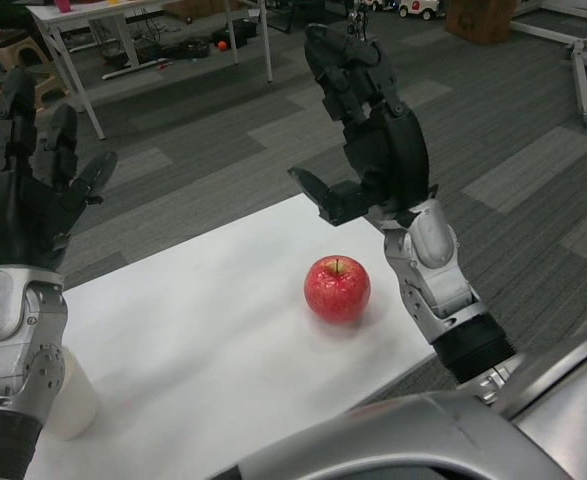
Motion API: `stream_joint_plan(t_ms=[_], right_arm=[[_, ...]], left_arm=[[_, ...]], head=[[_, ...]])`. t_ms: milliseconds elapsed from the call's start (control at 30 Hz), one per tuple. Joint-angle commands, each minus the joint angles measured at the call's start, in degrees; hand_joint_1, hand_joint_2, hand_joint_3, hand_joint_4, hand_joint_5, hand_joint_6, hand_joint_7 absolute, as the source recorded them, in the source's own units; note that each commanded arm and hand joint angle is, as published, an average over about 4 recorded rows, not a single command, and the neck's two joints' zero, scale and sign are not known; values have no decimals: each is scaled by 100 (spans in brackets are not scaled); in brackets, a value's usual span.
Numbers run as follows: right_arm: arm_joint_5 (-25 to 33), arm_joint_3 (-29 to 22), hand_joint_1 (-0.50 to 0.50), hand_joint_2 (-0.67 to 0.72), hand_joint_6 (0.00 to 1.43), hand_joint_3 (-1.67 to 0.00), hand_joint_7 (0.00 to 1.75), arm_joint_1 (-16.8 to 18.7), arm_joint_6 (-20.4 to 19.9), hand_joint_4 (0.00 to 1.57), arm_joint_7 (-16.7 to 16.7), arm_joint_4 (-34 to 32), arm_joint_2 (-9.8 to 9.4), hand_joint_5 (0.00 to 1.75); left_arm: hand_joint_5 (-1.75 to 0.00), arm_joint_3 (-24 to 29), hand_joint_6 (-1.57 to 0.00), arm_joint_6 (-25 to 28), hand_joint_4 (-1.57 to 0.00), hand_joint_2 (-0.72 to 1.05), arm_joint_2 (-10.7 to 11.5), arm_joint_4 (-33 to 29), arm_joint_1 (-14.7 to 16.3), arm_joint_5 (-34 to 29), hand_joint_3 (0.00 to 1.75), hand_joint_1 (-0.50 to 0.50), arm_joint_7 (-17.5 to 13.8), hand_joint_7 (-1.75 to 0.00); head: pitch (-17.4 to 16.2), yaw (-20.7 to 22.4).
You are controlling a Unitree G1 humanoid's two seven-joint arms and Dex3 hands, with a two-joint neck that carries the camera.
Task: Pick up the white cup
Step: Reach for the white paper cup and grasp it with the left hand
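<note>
- Head view: the black left hand (28, 195) is up at the left edge, fingers spread and pointing up, holding nothing.
- The black right hand (368, 135) is raised over the far table edge, fingers apart, also holding nothing, silver forearm angling down to the right.
- The small white cup (73, 400) sits at the near left of the white table (203, 320), partly behind the left forearm.
- A shiny red apple (337, 289) sits mid-table, just below the right hand.
</note>
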Motion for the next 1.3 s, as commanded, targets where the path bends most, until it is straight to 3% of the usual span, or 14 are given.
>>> stream_joint_plan(t_ms=[33,133,333,433,667,867,1033,1300], right_arm=[[49,-43,-41,-27,0,-111,63,-40,-6,0,-17,22,-79,10],[49,-45,-41,-27,0,-113,66,70,1,0,-24,-35,-152,10],[49,-157,-42,-29,0,-119,65,248,9,0,-64,-301,-165,10],[49,-162,-42,-29,0,-119,68,325,20,0,-94,-466,-200,10],[49,-186,-42,-29,0,-119,70,529,47,0,-180,-571,-323,10],[62,-230,-42,-29,0,-119,70,775,64,0,-281,-505,-481,10],[75,-346,-41,-29,0,-127,70,927,64,0,-281,-391,-492,10],[75,-467,-38,-22,0,-119,70,1208,69,0,-281,-334,-606,10]], left_arm=[[-21,57,0,-51,0,105,29,25,-110,-33,7,-50,9,-21],[-21,86,0,-51,0,105,29,18,-83,-20,9,-50,9,-21],[-23,191,0,10,0,105,37,-386,138,151,9,-50,35,-21],[-31,497,0,504,0,105,29,-1100,479,512,9,-50,86,-21],[-31,1092,0,1623,0,105,20,-2273,1099,1087,9,-50,132,-21],[-31,1417,0,2080,0,105,42,-2853,1503,1232,9,-50,132,-21],[-31,1573,0,2359,0,105,158,-3214,1848,1272,9,-50,130,-21],[-31,1802,0,2574,0,105,406,-3688,2395,1276,9,-50,123,-21]], head=[[-182,112],[-396,287],[-444,479],[-420,621],[-377,995],[-365,1368],[-348,1582],[-399,2002]])
